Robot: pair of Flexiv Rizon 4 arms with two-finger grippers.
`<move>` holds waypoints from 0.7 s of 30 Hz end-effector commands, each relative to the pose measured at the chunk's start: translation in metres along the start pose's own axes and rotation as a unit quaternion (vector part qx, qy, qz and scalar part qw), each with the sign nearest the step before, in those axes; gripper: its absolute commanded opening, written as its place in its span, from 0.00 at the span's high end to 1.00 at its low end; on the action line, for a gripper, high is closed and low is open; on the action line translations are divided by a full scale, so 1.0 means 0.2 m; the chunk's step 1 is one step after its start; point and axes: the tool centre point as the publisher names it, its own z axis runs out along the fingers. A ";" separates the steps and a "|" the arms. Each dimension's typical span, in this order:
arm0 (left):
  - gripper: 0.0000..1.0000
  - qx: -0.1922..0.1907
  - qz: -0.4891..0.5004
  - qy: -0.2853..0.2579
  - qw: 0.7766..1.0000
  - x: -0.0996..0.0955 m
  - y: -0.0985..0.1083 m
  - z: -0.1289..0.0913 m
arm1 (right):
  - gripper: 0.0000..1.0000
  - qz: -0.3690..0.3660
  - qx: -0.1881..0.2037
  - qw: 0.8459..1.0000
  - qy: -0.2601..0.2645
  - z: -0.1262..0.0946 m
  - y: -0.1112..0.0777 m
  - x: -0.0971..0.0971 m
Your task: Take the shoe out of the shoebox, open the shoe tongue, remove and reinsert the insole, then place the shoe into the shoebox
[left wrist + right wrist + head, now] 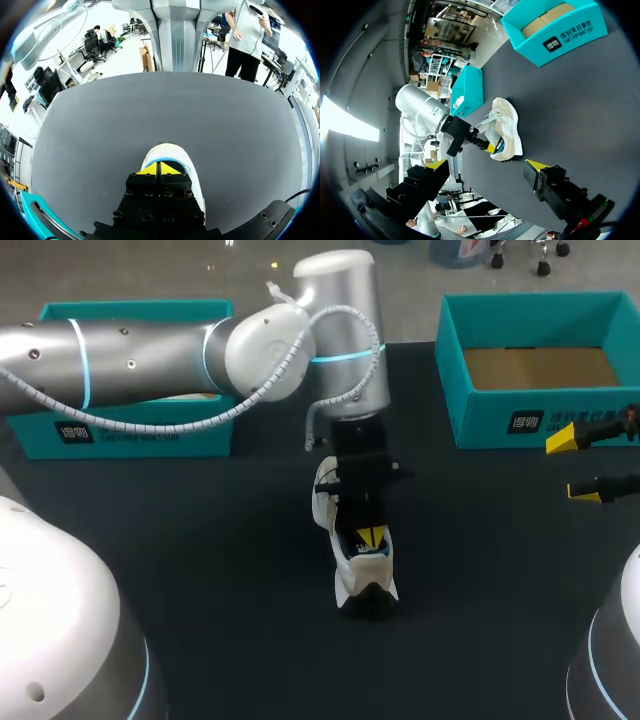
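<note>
— Where is the shoe (pixel 368 568)?

— Out on the table (pixel 200 570), near the middle and well apart from both boxes. It is cream with a white sole, and its laces lie loose at the far end.

— What is the table like?

— It is flat, dark and matte, close to black, so the pale shoe stands out sharply against it.

— And the boxes?

— There are two teal ones along the far edge. The right box (pixel 500 420) is open and shows a brown cardboard floor. The left box (pixel 130 435) is mostly hidden behind the left arm.

— What is the left gripper (pixel 370 537) doing?

— It points straight down into the shoe's opening. Seen from its own wrist, the yellow tips are pressed together with only a thin line between them. I cannot tell whether they pinch anything inside.

— And the right gripper (pixel 573 465)?

— It hangs over the table's right side, in front of the right box. Its fingers are spread wide and hold nothing. From its wrist the shoe lies ahead, with the left arm's fingers down in it.
</note>
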 end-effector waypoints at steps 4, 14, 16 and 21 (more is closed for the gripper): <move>1.00 0.008 0.005 0.002 1.000 -0.02 0.01 0.04 | 0.00 0.001 0.000 1.000 -0.001 0.00 0.00 0.00; 1.00 0.012 0.002 0.034 0.999 -0.01 0.03 0.11 | 0.00 0.001 0.000 1.000 -0.001 0.00 0.00 0.00; 1.00 0.011 -0.003 0.039 0.999 0.00 0.04 0.11 | 0.00 0.001 0.000 1.000 -0.001 0.00 0.00 0.00; 1.00 0.008 -0.017 0.047 0.999 0.04 0.07 0.13 | 0.00 0.001 0.000 1.000 -0.001 0.00 0.00 0.00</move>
